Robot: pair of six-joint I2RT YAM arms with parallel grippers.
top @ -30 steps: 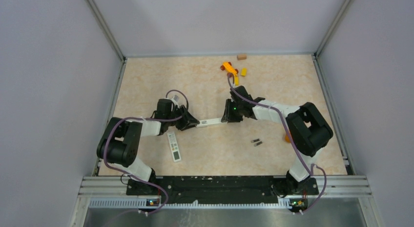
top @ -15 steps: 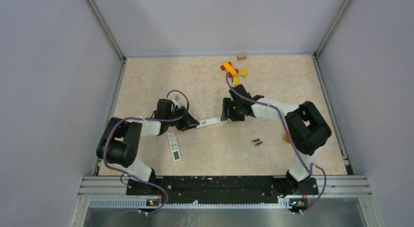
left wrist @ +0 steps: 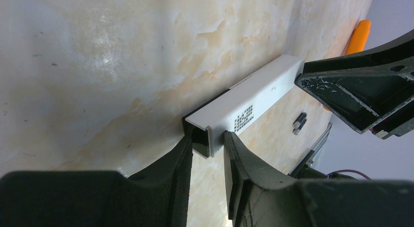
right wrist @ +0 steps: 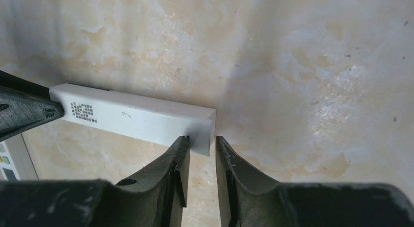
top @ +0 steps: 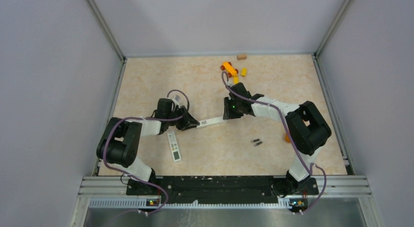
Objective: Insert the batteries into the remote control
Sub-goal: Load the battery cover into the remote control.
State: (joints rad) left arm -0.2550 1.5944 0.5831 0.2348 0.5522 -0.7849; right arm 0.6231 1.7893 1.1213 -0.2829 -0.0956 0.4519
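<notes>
Left tool and right tool clamp the white bar endwise.
We fear uneven pulls twisting it free.

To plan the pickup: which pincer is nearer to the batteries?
Right. The right pincer holds the bar end nearer the batteries; the left pincer holds the far end.

The left arm and right arm share white links, bulky black joints and looping purple-grey cables; claw fingers are matte black.
</notes>
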